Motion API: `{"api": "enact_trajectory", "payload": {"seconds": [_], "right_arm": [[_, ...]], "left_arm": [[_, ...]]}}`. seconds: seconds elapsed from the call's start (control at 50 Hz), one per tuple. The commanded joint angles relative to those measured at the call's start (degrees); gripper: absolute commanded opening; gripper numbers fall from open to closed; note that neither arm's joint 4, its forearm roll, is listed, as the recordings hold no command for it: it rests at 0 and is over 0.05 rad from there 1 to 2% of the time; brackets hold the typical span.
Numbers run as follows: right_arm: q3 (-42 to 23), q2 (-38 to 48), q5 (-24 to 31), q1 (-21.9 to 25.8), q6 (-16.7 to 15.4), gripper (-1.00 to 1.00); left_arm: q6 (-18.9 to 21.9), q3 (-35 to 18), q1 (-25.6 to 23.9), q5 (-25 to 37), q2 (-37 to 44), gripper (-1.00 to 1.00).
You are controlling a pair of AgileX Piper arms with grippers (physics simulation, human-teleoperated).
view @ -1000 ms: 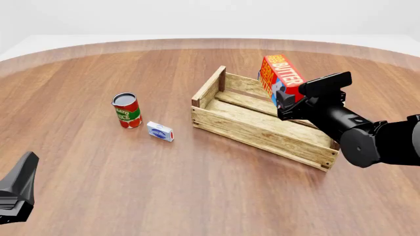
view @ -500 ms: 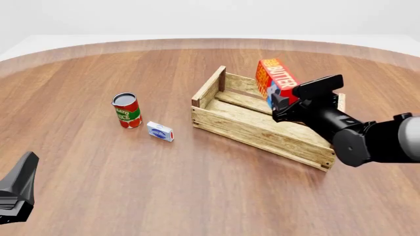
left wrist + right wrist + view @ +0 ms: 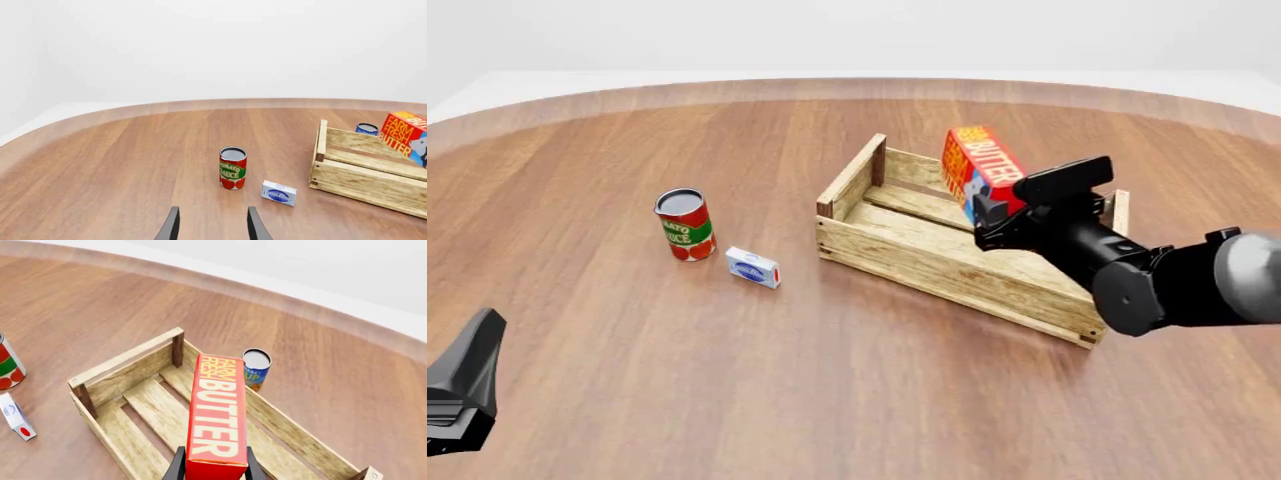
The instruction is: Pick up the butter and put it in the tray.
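The butter (image 3: 984, 170), a red carton with yellow-orange letters, is held tilted above the middle of the tray (image 3: 897, 254), a large light wooden slat crate. My right gripper (image 3: 993, 206) is shut on the butter's near end. The right wrist view shows the butter (image 3: 217, 415) between the fingers, over the tray's slatted floor (image 3: 150, 407). The butter (image 3: 405, 134) and the tray (image 3: 347, 175) also show in the left wrist view. My left gripper (image 3: 212, 225) is open and empty, low at the near left of the table (image 3: 461, 395).
A red tomato sauce can (image 3: 685, 224) stands left of the tray, with a small blue-and-white box (image 3: 753, 267) lying beside it. A blue can (image 3: 255, 369) stands just behind the tray's far wall.
My right gripper has carried the butter a little left and down, lower over the tray. The left arm has not moved.
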Motion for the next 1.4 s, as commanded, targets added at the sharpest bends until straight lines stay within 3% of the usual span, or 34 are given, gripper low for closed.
{"api": "enact_trajectory", "payload": {"seconds": [0.02, 1.4], "right_arm": [[-1.4, 0.6, -0.7, -0.2, 1.3, -1.0], [-3.5, 8.4, -4.0, -0.6, 2.6, -1.0]], "left_arm": [[0.0, 0.0, 0.0, 0.0, 0.0, 1.0], [0.0, 0.0, 0.0, 0.0, 0.0, 1.0]]}}
